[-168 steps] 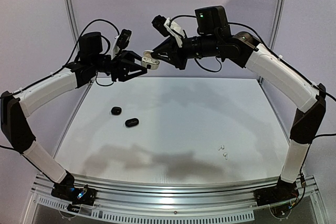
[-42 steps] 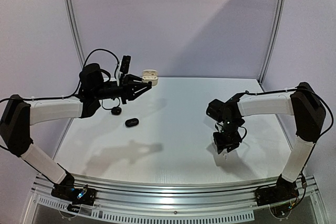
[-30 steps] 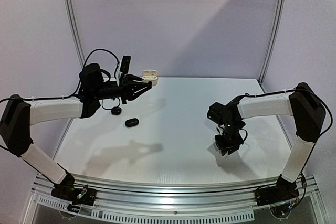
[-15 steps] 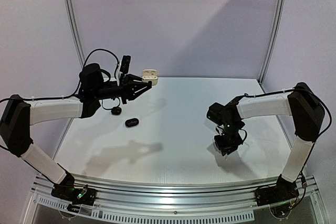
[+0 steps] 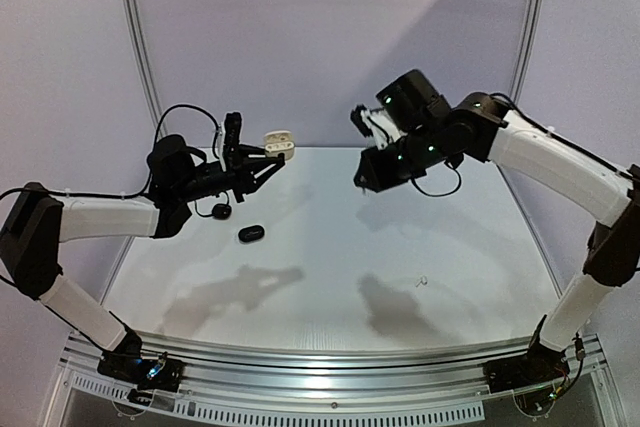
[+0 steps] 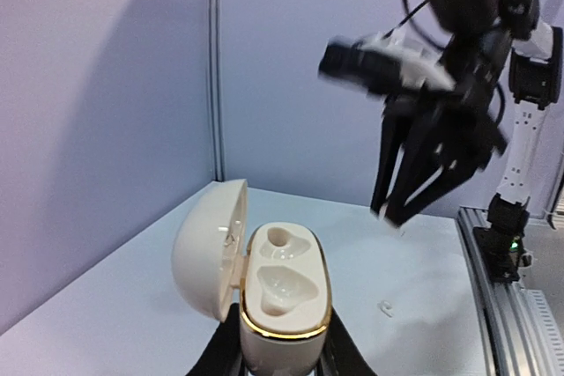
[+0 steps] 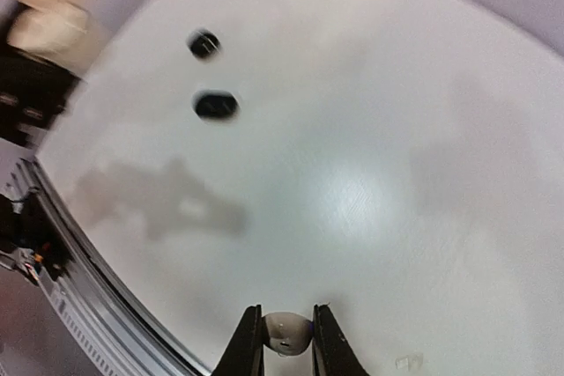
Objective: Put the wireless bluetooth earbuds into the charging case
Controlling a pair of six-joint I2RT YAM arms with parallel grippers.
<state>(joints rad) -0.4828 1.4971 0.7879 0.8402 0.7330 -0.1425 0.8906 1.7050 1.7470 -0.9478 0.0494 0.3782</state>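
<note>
My left gripper [image 5: 268,155] is shut on the base of a white charging case [image 5: 278,140], held upright in the air at the back left. In the left wrist view the case [image 6: 284,301] has its lid [image 6: 204,248] swung open and both sockets empty. My right gripper [image 5: 362,179] is raised over the table's back middle, right of the case and apart from it. It is shut on a white earbud [image 7: 289,334]. A second white earbud [image 5: 423,281] lies on the table at the front right, and also shows in the left wrist view [image 6: 386,308].
Two black closed cases [image 5: 221,211] [image 5: 251,233] lie on the table's left side, below the left gripper; they also show in the right wrist view [image 7: 204,43] [image 7: 216,105]. A metal rail [image 5: 330,387] runs along the near table edge.
My right gripper has lifted from the table at the front right with one white earbud, and swung up and left toward the case. One earbud stays on the table. The left gripper shifted slightly.
</note>
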